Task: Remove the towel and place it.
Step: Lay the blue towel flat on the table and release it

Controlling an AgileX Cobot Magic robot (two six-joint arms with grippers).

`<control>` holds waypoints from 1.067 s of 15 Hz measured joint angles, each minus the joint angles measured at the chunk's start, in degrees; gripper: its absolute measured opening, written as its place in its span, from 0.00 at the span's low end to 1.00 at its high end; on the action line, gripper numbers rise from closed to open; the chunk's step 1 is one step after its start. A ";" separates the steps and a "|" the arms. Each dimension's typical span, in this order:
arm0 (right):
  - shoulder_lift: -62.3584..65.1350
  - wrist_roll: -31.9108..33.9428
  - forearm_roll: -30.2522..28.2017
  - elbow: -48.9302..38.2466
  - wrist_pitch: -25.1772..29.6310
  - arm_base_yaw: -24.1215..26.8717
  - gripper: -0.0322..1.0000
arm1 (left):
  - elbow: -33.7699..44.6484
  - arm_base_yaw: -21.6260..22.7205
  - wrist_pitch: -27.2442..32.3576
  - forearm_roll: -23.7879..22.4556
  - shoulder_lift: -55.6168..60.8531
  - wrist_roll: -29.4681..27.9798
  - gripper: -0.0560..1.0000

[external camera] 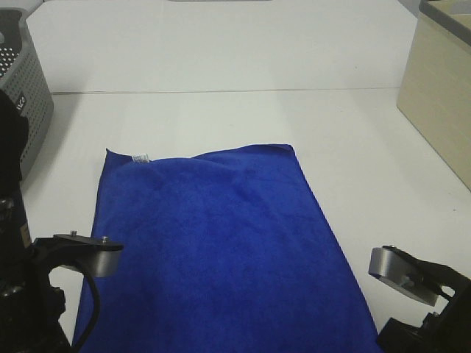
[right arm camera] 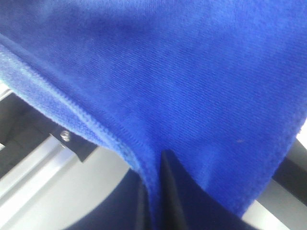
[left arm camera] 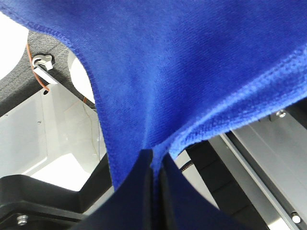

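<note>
Exterior high view: one towel (external camera: 221, 243) lies spread on the table (external camera: 221, 51), its white tag (external camera: 140, 157) at the far left corner and its near edge running down between the two arms. Left wrist view: the left gripper (left arm camera: 154, 191) is pinched together on the towel's edge, the cloth fanning out from its tips. Right wrist view: the right gripper (right arm camera: 152, 201) is likewise clamped on the hem. One grey basket (external camera: 26, 95) stands far left, one pale box (external camera: 441, 88) far right.

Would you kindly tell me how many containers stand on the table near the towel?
2: a grey perforated basket at the exterior view's left edge, a beige box at its right edge, the towel between. Others may be out of frame.
</note>
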State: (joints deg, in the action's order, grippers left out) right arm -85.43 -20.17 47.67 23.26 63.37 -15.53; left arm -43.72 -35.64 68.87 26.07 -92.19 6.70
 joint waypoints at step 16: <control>-0.17 1.89 -6.88 14.73 2.41 0.00 0.72 | -4.07 0.00 -0.46 5.33 0.00 0.00 0.58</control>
State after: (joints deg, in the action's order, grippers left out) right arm -85.60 -18.28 40.79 37.99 65.78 -15.53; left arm -47.78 -35.64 68.41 31.40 -92.19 6.70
